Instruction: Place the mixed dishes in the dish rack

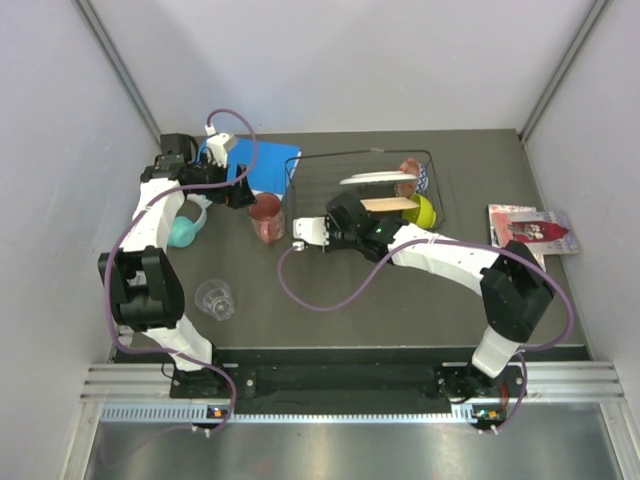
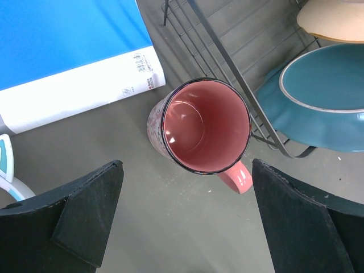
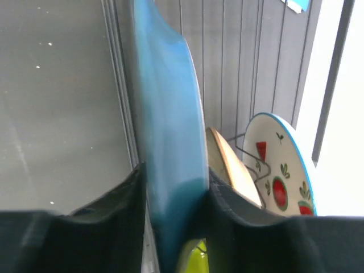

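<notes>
At 1 o'clock on the table, the dish rack carries three plates on edge: teal scalloped plate, peach plate and white plate. It also carries two bowls, the lime bowl and the red patterned bowl. The right gripper flanks the teal plate close on both faces; whether it pinches cannot be told. One red tumbler stands outside the rack, axis vertical, in front of the left gripper, the nearer one, spread wide and empty. One clear glass sits at 7 o'clock.

a dark grey bench with a matte top sits boxed in by pale, plain panels: a back wall, a left wall and a right wall. thin metal strips run up the corners. a ribbed aluminium rail edges the near side, with a shiny metal sheet below it. the light is soft and even.
</notes>
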`<action>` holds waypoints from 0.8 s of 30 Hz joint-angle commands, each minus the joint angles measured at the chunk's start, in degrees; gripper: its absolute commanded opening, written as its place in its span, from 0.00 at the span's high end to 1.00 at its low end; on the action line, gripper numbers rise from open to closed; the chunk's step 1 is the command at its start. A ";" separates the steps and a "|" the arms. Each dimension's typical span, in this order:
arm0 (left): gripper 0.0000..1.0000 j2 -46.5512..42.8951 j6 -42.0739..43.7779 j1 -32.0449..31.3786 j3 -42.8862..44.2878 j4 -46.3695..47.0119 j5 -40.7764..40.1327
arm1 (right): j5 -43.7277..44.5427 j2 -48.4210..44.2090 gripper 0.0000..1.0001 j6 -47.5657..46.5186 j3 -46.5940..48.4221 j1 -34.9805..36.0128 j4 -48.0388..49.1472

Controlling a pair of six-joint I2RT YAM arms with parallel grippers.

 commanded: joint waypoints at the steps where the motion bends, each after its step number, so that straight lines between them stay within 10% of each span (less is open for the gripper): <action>1: 0.01 -1.15 -0.11 0.44 1.44 0.53 2.08 | -0.18 0.53 0.81 1.60 0.19 -0.07 -2.83; 12: 0.01 -0.97 -0.64 0.44 0.56 1.06 2.70 | 1.05 -2.37 0.98 0.02 1.77 0.01 -2.91; 24: 0.01 -1.24 -1.17 0.52 -0.58 1.67 3.31 | 1.67 -2.55 0.53 0.28 6.43 0.01 -4.93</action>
